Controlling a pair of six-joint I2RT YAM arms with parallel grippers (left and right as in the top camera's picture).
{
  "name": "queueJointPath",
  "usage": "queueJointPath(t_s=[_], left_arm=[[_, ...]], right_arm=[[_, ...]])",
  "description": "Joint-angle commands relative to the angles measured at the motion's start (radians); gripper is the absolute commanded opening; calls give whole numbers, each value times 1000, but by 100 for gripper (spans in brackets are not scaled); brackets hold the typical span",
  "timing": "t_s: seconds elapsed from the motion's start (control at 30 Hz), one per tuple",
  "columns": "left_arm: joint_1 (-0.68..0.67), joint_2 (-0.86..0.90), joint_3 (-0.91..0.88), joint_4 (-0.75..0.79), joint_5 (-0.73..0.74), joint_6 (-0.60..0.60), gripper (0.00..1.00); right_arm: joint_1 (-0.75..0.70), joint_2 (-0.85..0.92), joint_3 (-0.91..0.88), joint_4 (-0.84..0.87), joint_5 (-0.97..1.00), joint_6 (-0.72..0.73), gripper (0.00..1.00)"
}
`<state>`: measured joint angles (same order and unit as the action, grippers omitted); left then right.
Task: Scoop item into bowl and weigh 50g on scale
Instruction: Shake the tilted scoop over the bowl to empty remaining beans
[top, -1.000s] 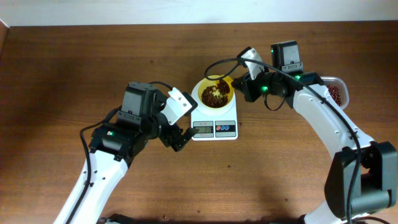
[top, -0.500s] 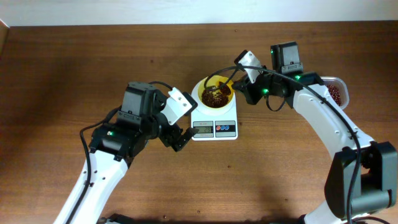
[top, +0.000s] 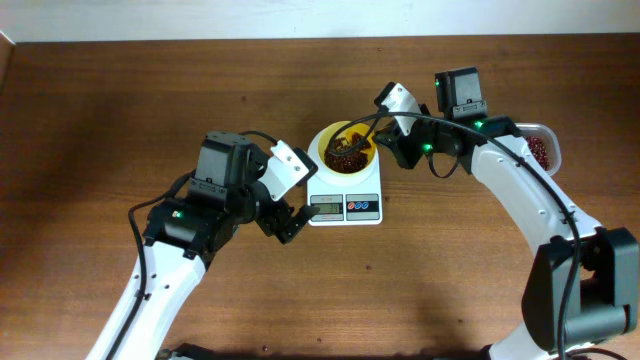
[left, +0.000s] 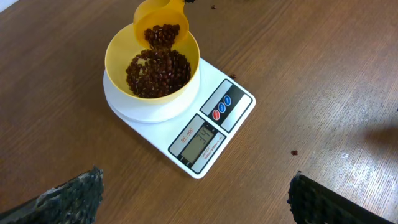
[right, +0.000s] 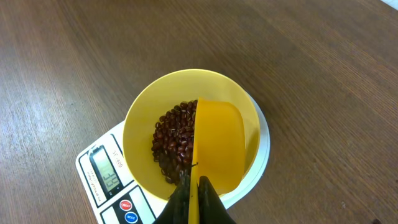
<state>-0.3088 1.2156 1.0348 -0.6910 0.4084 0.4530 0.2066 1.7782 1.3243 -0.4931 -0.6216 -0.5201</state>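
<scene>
The right gripper (right: 194, 198) is clamped on the thin handle of a yellow scoop (right: 219, 142), its fingers pressed together at the bottom edge of the right wrist view; the scoop reaches straight out ahead of that gripper and is tipped onto its side above the bowl (right: 142, 109), so that its smooth back faces the wrist camera; in the left wrist view the scoop's open face shows, with a small load of beans inside it, over the rim of the bowl that is farther from the left gripper. The beans (right: 174, 142) lie as a loose dark red-brown heap in the bottom of the bowl, just ahead of and below the right gripper's fingertips; the bowl sits on the round platform of the scale (right: 107, 169), which stands on the worktop (top: 120, 100). The left gripper (top: 291, 226) has its fingers spread wide apart with nothing between them; it sits just beside the scale's front edge, and the scale lies ahead of it, between the lines of its two fingers in the wrist view. The display (left: 202, 138) faces this gripper and seems to read 34, though the digits are small; the red and blue buttons (left: 218, 114) sit beside it. A clear tub (top: 541, 150) holding more beans lies well behind the right gripper, partly hidden by the arm.
</scene>
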Motion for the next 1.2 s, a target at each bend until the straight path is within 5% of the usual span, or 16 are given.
queueJointPath(t_s=[0.0, 0.6, 1.17], left_arm=[[4, -10, -6, 2, 14, 13, 99], [4, -10, -6, 2, 14, 13, 99], [4, -10, -6, 2, 14, 13, 99]], right_arm=[[10, -19, 9, 4, -25, -5, 4], [10, -19, 9, 27, -52, -187, 4], [10, -19, 9, 54, -108, -192, 4]])
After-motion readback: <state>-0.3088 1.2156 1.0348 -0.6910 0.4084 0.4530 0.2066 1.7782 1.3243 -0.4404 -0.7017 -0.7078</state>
